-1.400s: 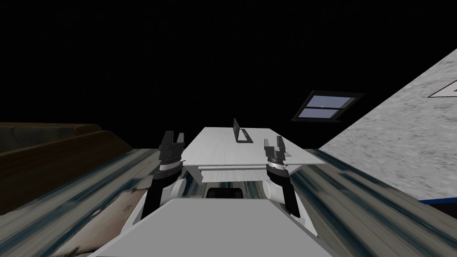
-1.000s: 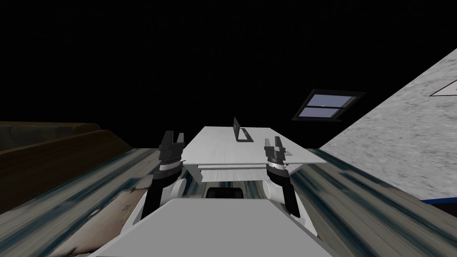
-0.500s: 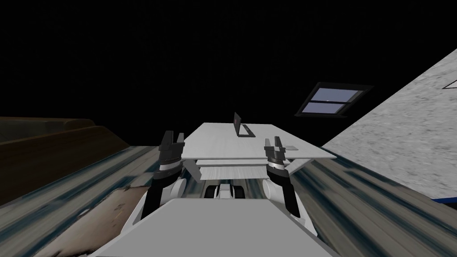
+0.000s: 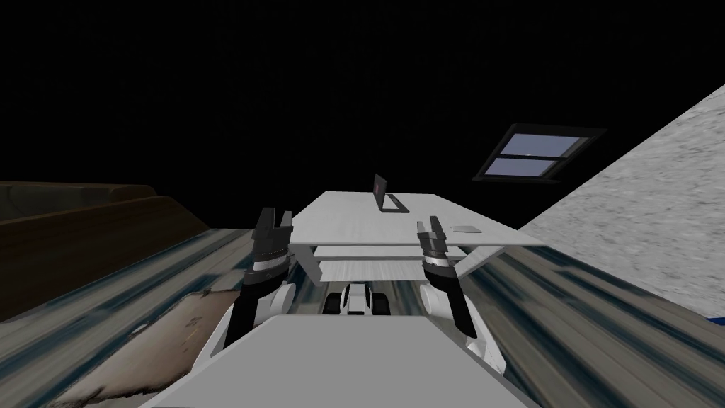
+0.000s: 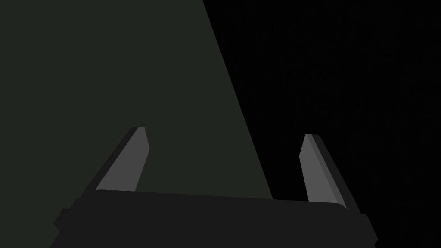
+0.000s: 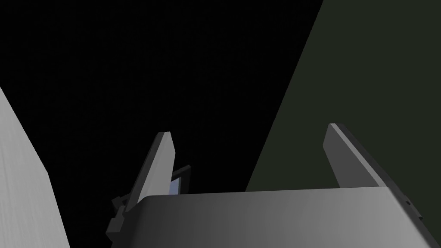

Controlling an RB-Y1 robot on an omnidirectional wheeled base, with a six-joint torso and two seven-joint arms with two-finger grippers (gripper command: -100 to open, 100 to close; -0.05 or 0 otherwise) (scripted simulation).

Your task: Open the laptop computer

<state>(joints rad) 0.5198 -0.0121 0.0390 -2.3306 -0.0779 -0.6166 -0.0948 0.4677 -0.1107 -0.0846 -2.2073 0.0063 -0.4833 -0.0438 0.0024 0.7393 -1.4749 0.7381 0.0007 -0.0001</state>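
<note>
A dark laptop (image 4: 389, 197) sits near the far middle of a white desk (image 4: 354, 221), with its lid raised steeply over its base. Both arms are held up in front of me, short of the desk's near edge. In the head view my left gripper (image 4: 277, 216) is just off the desk's near left corner and my right gripper (image 4: 429, 226) is by its near right part. In the wrist views the left gripper (image 5: 224, 140) and the right gripper (image 6: 250, 133) are both open and hold nothing.
A small flat grey item (image 4: 467, 229) lies on the desk's right side. A shelf (image 4: 368, 252) hangs under the desktop. A brown sofa (image 4: 85, 234) stands at the left, a grey wall (image 4: 651, 212) at the right, and a window (image 4: 541, 154) beyond. A worn rug (image 4: 163, 333) lies on the streaked floor.
My view has shifted: the desk, laptop and window now sit slightly higher and further right, and more of the space under the desk shows. My left arm keeps its pose, my right arm has shifted slightly, and both grippers stay open.
</note>
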